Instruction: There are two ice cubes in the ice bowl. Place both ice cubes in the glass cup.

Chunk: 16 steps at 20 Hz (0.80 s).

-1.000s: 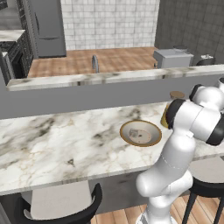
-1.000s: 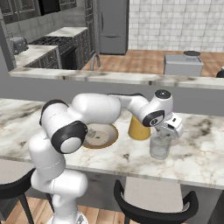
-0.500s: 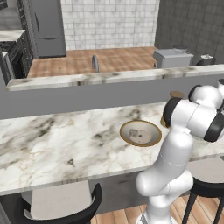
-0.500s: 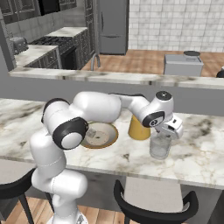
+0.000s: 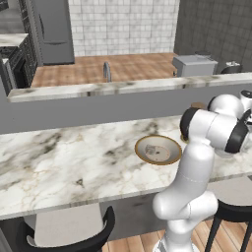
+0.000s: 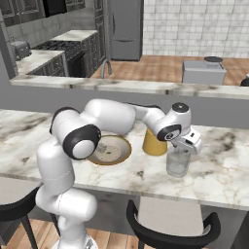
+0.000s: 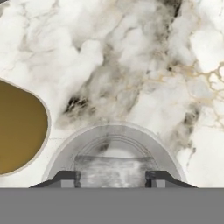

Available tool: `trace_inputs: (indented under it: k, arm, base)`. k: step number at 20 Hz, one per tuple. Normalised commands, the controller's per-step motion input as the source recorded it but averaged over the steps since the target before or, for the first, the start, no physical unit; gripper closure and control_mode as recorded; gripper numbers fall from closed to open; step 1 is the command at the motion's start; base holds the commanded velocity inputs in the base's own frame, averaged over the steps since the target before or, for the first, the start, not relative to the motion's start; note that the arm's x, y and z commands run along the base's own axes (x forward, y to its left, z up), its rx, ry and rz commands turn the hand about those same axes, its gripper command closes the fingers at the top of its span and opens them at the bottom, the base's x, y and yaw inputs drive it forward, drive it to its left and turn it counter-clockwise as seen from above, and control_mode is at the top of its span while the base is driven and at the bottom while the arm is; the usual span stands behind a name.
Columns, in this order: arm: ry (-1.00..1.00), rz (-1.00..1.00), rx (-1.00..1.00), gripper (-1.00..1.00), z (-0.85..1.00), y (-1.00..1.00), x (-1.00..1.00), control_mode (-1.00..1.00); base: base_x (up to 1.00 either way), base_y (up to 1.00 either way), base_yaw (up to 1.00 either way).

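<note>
My gripper (image 6: 185, 145) hangs right over the glass cup (image 6: 177, 163) on the marble counter, to the right of the ice bowl (image 6: 121, 156). In the hand view I look straight down into the glass cup (image 7: 114, 139). A pale grey ice cube (image 7: 113, 168) fills the gap between the fingertips (image 7: 65, 178), and my gripper (image 7: 113, 178) is shut on it. The tan-rimmed ice bowl (image 5: 142, 152) lies left of my arm with a small pale speck inside. I cannot tell whether that speck is the other cube.
A yellow cup (image 6: 154, 144) stands between bowl and glass, close to my wrist, and shows as a golden shape (image 7: 17, 131) left of the glass. A raised ledge (image 6: 146, 87) runs behind the counter. Black stools (image 6: 170, 233) stand below the front edge.
The hand has sunk very slightly over the glass cup; bowl, cups and base have stayed put.
</note>
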Motion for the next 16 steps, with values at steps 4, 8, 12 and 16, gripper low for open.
trace_inputs:
  k: [4, 8, 12, 16]
  arm:
    - [0.0, 0.0, 0.0, 1.0, -0.11, 0.0, 0.16, -1.0]
    - [0.0, 0.0, 0.0, -1.0, -0.1, 0.0, 0.1, -1.0]
    - [0.0, 0.0, 0.0, -1.0, 0.0, 0.0, 0.02, -1.0]
    - [0.0, 0.0, 0.0, -1.0, 0.04, 0.0, 0.0, -1.0]
  base:
    - [0.0, 0.0, 0.0]
    - [0.0, 0.0, 0.0]
    - [0.0, 0.0, 0.0]
    - [0.0, 0.0, 0.0]
